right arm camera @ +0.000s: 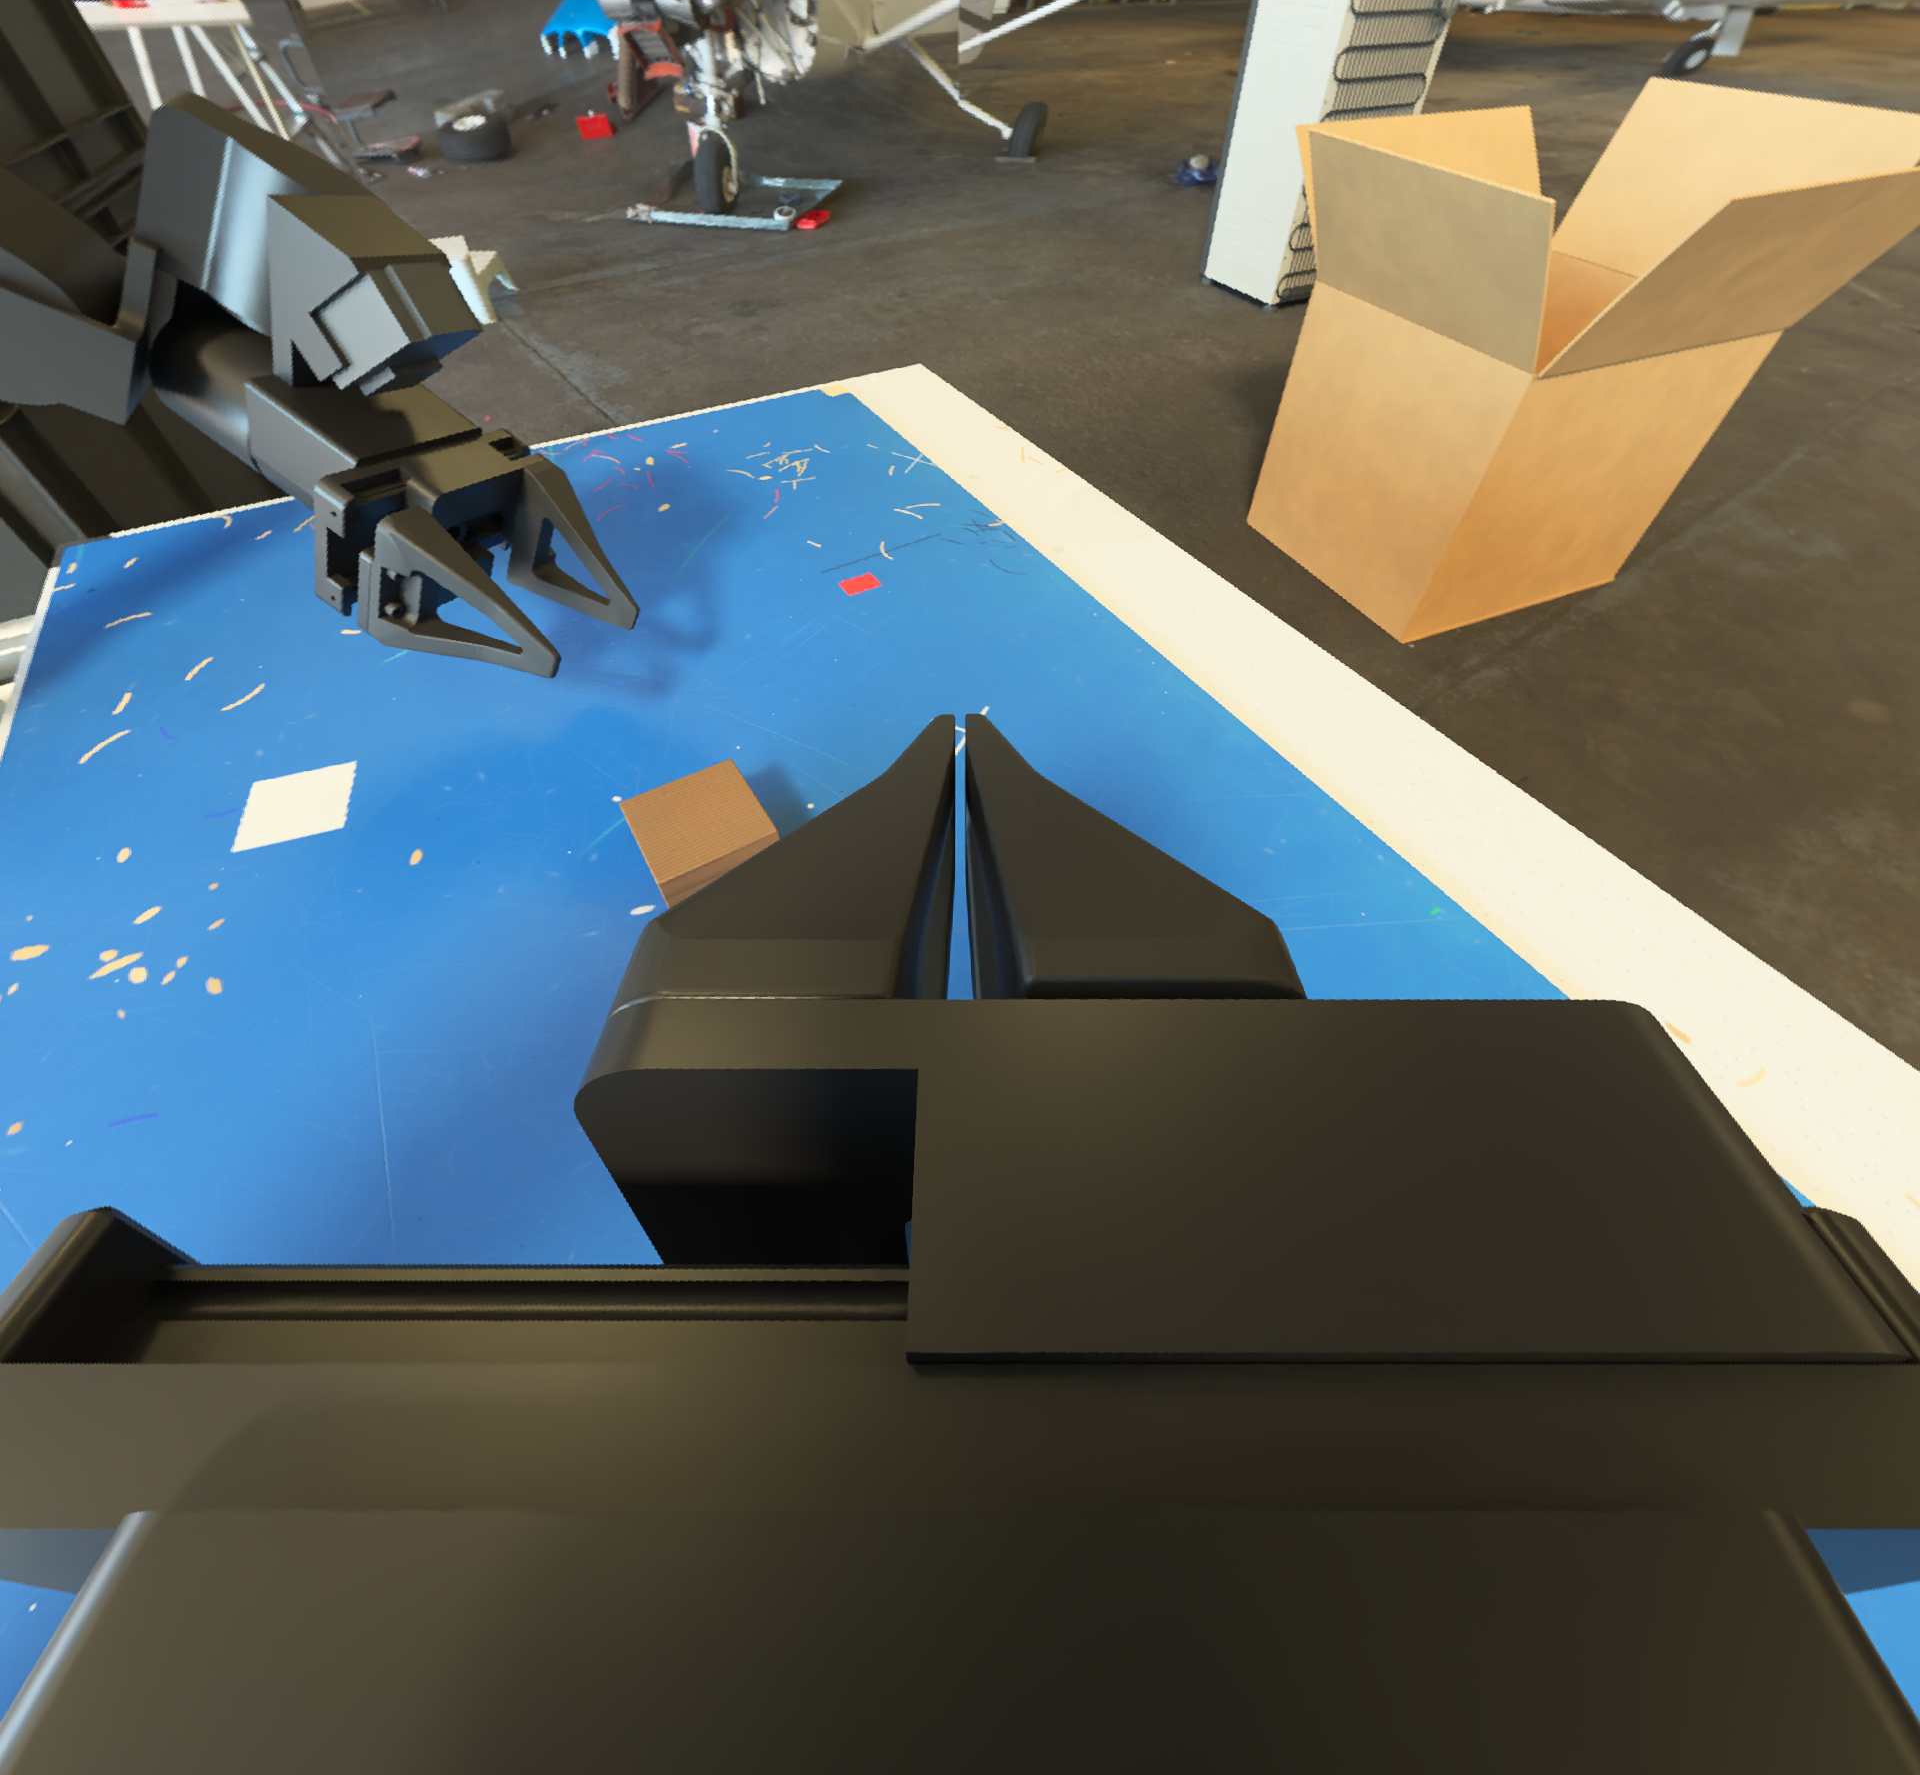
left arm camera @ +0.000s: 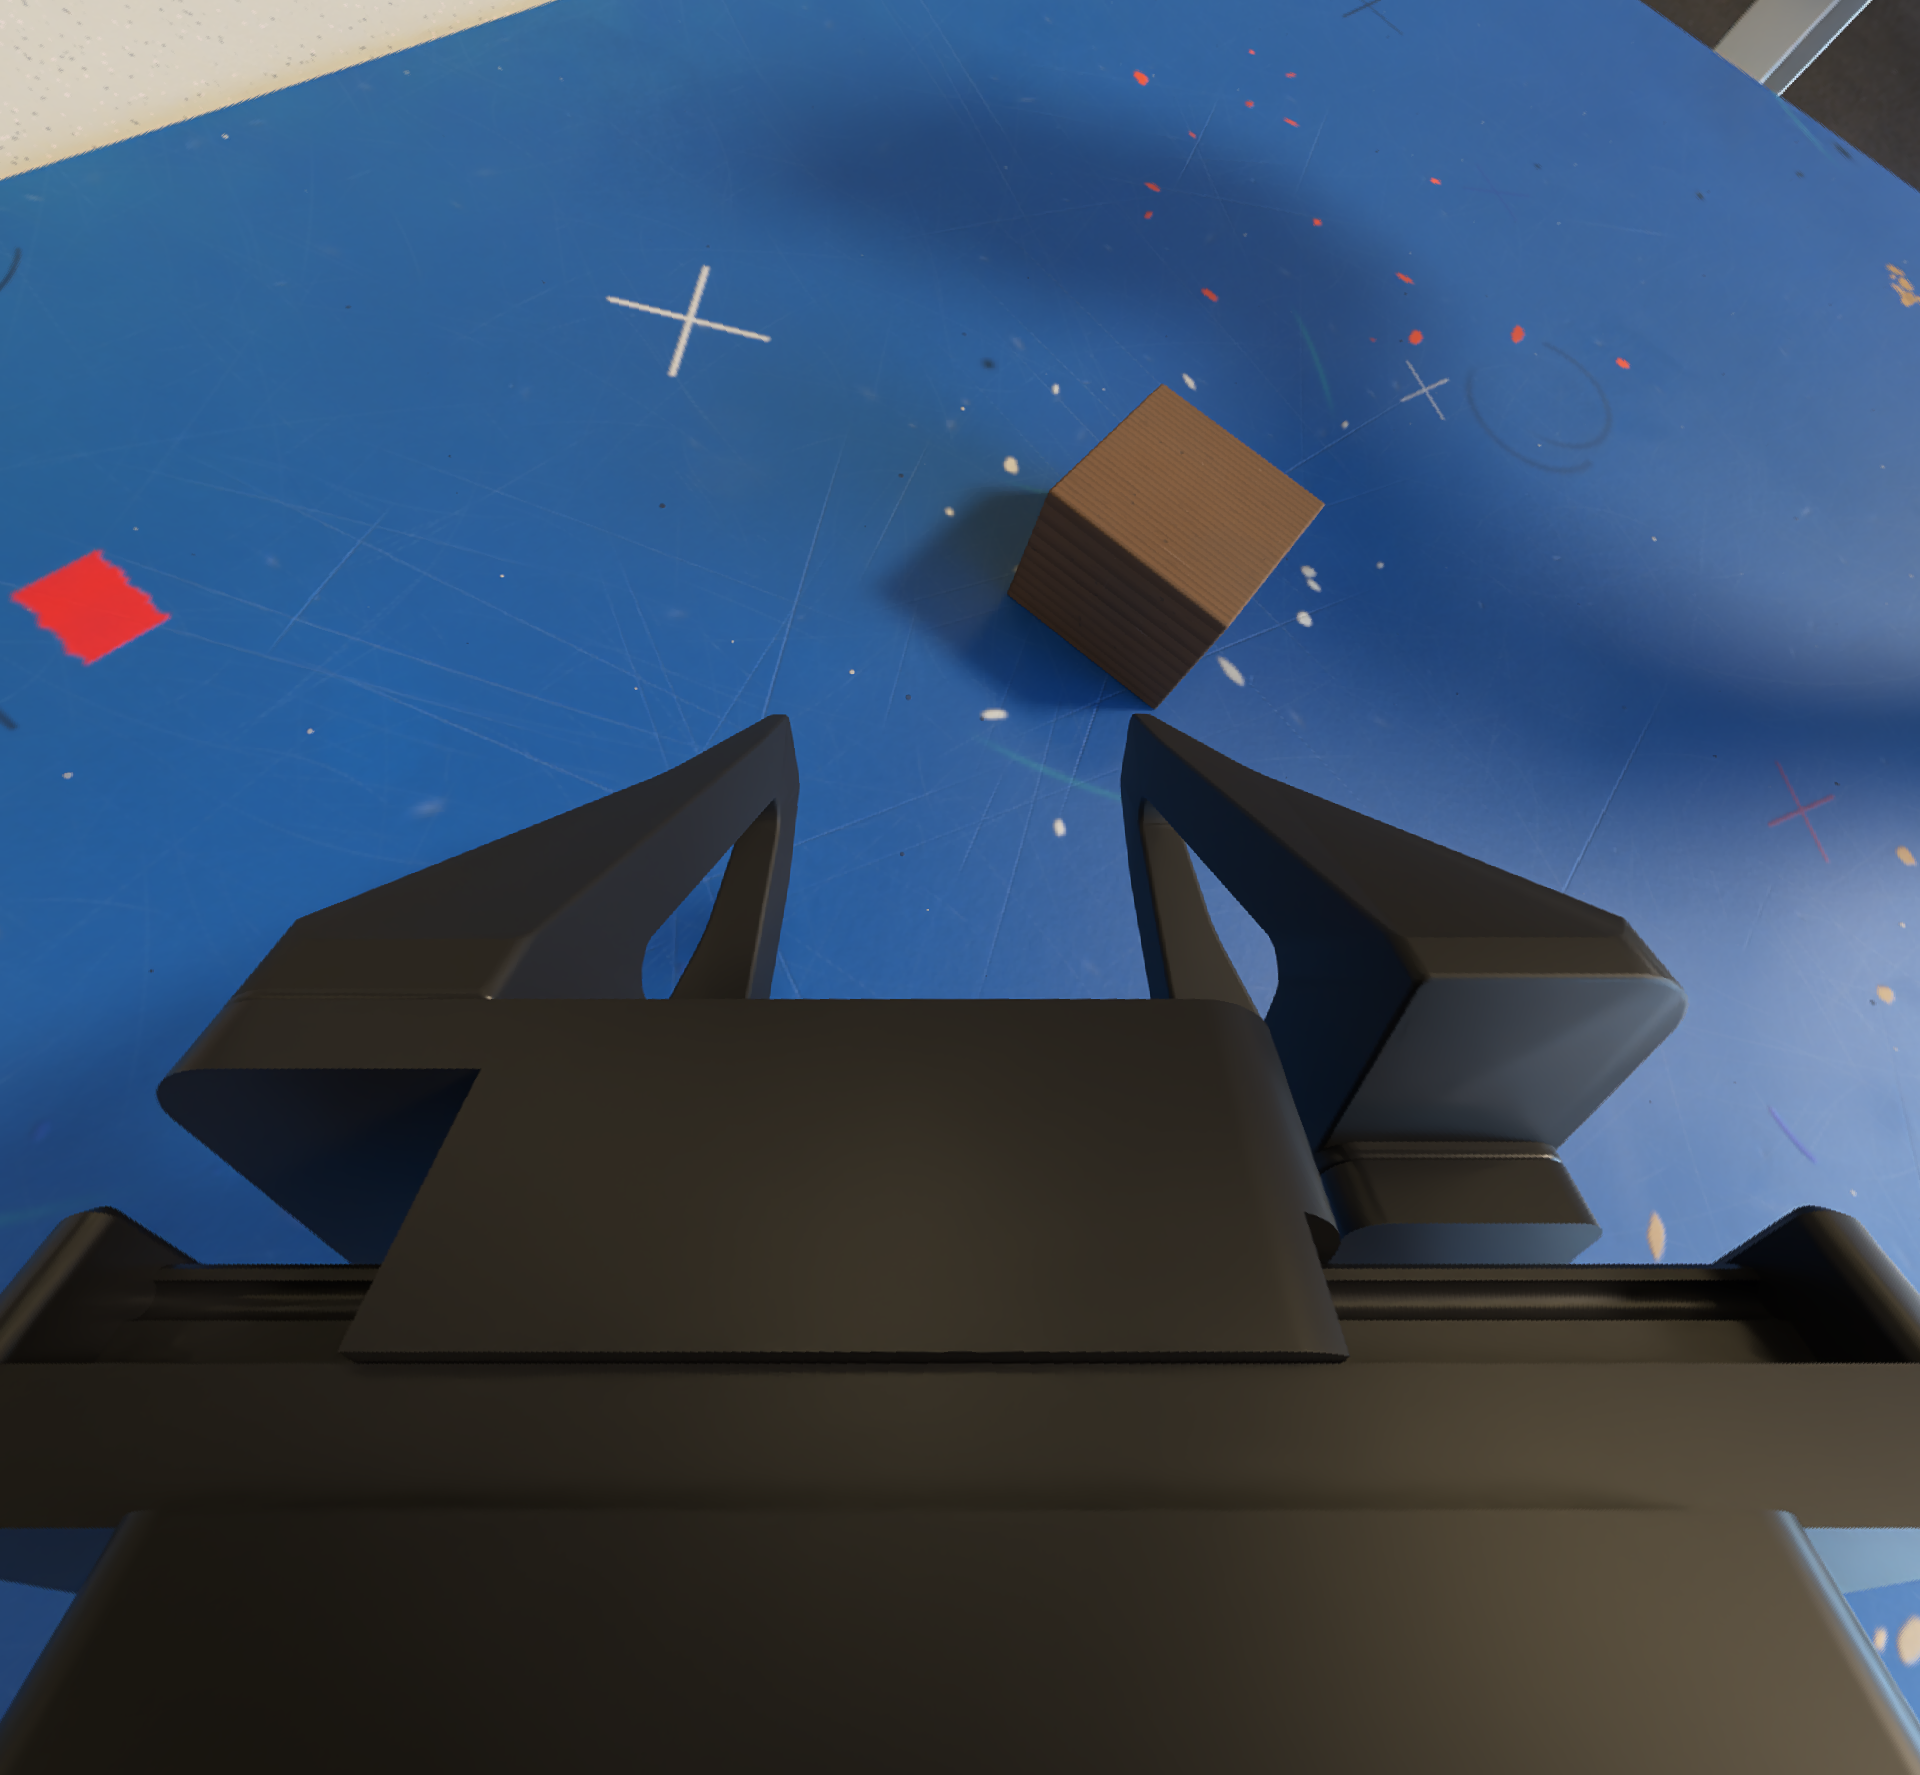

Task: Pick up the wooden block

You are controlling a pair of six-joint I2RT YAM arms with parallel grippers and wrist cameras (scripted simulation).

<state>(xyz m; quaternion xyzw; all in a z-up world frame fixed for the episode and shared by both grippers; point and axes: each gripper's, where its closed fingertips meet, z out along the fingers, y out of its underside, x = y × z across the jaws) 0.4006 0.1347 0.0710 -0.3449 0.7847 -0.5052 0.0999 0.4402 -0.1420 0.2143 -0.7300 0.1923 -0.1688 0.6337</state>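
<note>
Table [right arm camera: 436,1050]: blue top being occupied by the block only.
Cardboard box [right arm camera: 1507,437]: flaps standing open on the floor; contents cannot be told.
Left gripper [left arm camera: 961,723]: fingers being held apart, nothing gripped.
Right gripper [right arm camera: 961,719]: fingers being kept together, nothing held.
Wooden block [left arm camera: 1164,541]: lying just ahead of the left gripper.

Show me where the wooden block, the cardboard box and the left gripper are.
wooden block [left arm camera: 1184,489], left wrist view, on its top face.
cardboard box [right arm camera: 1455,478], right wrist view, on its front wall below the open flaps.
left gripper [left arm camera: 961,728], left wrist view, midway between its open fingers' tips.
</note>
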